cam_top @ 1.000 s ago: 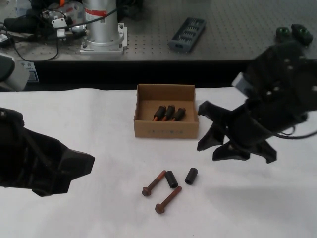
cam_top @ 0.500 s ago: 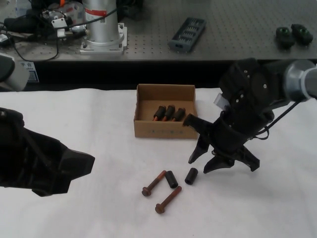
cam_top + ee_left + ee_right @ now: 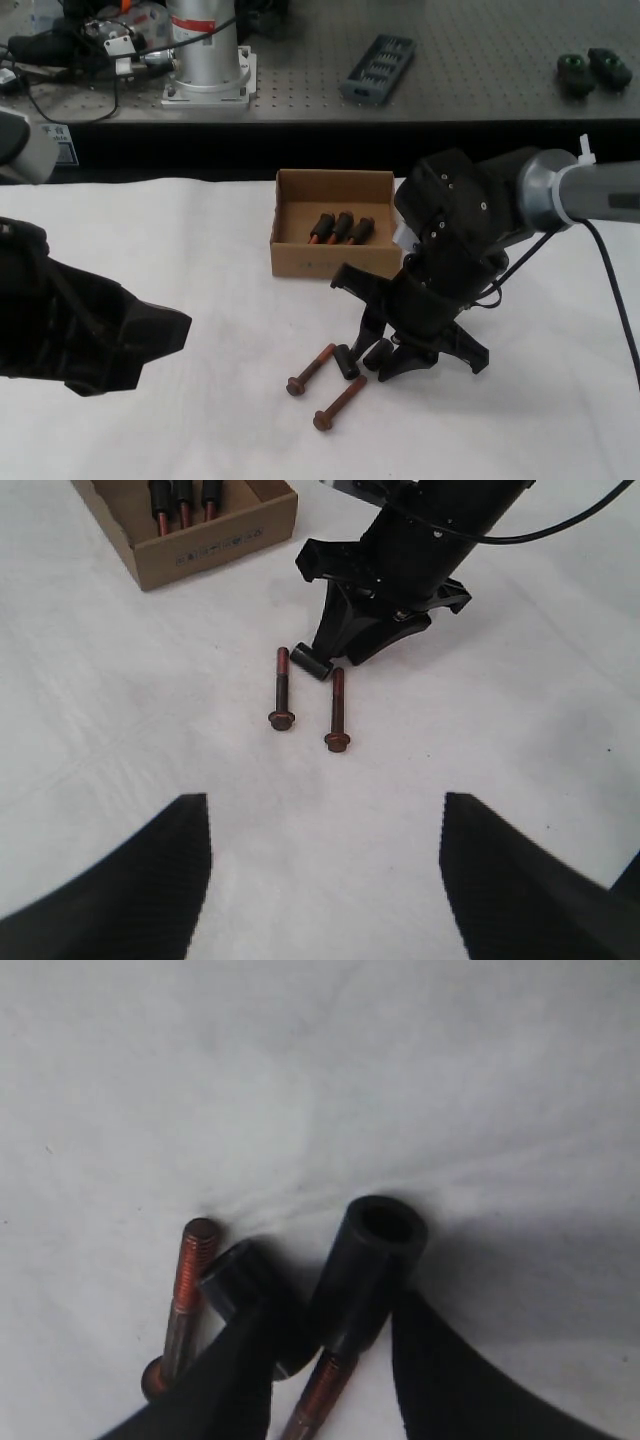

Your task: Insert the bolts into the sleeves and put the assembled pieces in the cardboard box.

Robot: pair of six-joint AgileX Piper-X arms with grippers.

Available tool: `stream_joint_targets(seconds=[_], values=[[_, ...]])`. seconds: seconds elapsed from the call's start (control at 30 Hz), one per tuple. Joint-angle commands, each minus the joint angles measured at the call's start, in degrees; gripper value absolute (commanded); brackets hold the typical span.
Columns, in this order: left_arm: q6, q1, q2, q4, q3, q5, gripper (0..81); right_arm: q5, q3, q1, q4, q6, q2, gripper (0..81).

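Shows right claw spread wide, straddling a short black cylindrical sleeve, seemingly to grasp it for bolt insertion; two rust-brown hex-head bolts just beside, brown cardboard box beyond; left claw likewise spread, well apart.

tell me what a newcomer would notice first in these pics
The right gripper hangs low over the white cloth, straddling a black sleeve, with another sleeve and two loose bolts beside it. Farther back, the cardboard box holds three assembled pieces.
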Motion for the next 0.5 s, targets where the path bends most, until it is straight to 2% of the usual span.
stream_joint_targets(seconds=[0.0,0.3,0.47], values=[[0.1,0.1,0.0,-0.4,-0.2,0.3,48.2,0.2,-0.8,-0.1,-1.0,0.8,0.0,30.9],[0.1,0.1,0.0,-0.4,-0.2,0.3,48.2,2.7,-0.8,-0.1,-1.4,3.4,0.0,30.9],[0.1,0.1,0.0,-0.4,-0.2,0.3,48.2,3.2,-0.8,-0.1,-1.4,6.1,0.0,25.0]])
